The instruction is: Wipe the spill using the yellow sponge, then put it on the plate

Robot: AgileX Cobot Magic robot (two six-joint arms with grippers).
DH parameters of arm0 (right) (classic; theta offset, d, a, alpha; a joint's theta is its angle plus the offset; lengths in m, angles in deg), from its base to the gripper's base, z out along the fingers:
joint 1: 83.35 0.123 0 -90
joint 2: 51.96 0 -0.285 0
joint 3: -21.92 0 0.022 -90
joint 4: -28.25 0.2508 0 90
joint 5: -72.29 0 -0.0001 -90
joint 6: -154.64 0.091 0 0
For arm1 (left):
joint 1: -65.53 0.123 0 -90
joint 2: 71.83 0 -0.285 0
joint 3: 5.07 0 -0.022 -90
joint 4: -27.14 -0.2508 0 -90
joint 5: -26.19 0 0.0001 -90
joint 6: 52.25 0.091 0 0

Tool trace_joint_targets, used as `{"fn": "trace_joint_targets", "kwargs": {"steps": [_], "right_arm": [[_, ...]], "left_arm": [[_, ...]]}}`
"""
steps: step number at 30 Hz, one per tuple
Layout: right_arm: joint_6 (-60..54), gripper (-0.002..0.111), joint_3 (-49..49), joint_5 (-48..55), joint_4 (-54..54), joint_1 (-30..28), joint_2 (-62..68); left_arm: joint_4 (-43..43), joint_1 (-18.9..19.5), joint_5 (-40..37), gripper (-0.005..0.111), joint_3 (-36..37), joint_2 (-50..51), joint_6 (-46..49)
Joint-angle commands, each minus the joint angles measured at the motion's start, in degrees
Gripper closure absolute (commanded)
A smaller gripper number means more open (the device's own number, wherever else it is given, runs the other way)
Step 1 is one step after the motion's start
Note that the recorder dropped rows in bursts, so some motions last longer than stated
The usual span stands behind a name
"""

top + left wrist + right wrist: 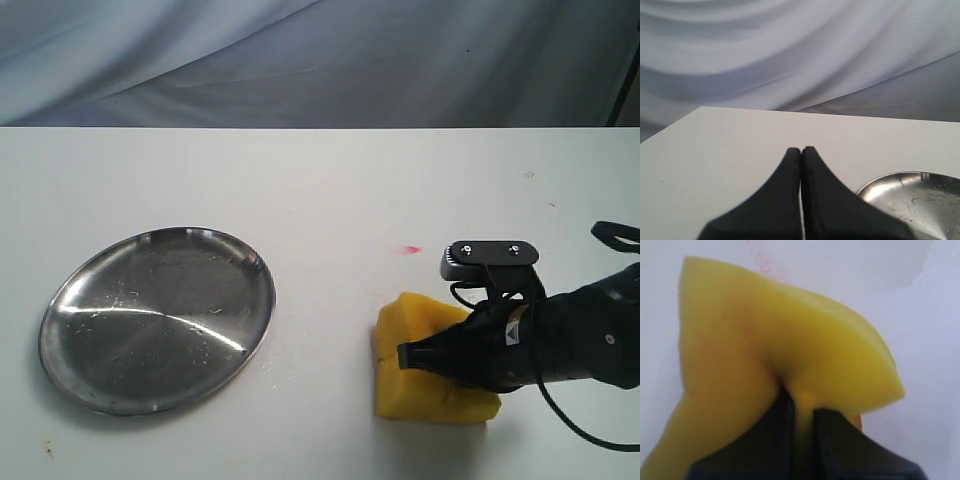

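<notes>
The yellow sponge (425, 370) (780, 350) rests on the white table at front right, pinched and creased by my right gripper (415, 357) (802, 400), which is shut on it. The steel plate (110, 345) (920, 195) lies at front left, well apart from the sponge. Traces of the pink spill are visible; more may lie under the sponge. A small pink mark (409, 249) shows on the table just beyond the sponge, and a faint pink tinge (762, 262) lies past its far edge. My left gripper (801, 150) hovers shut and empty beside the plate's rim.
The white table (320, 190) stretches back to a grey draped cloth (300, 60). The right arm's black body and cable (590, 340) occupy the front right corner.
</notes>
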Motion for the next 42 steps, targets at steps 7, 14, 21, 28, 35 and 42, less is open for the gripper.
{"fn": "trace_joint_targets", "kwargs": {"steps": [7, 14, 21, 28, 35, 42], "right_arm": [[-2.21, 0.108, 1.23, 19.82, 0.63, 1.52, -8.81], [-3.64, 0.108, 1.23, 21.07, -0.68, 0.74, -8.58], [-2.98, 0.108, 1.23, 7.88, -1.11, -6.37, -0.58], [-2.98, 0.108, -8.21, 10.43, -1.73, -7.3, 2.46], [-2.98, 0.108, -20.37, 14.49, -2.21, -7.07, 4.76], [-3.64, 0.108, -25.24, 18.74, -2.88, -3.08, 4.76]], "left_arm": [[-0.14, 0.2, 0.17, 0.107, 0.26, -0.14, -0.24], [-0.14, 0.2, 0.17, 0.107, 0.26, -0.14, -0.17], [-0.14, 0.2, 0.17, 0.107, 0.26, -0.14, -0.17], [-0.14, 0.2, 0.17, 0.107, 0.26, -0.14, -0.17], [-0.14, 0.2, 0.17, 0.107, 0.26, -0.14, -0.17], [-0.14, 0.2, 0.17, 0.107, 0.26, -0.14, -0.17]]}}
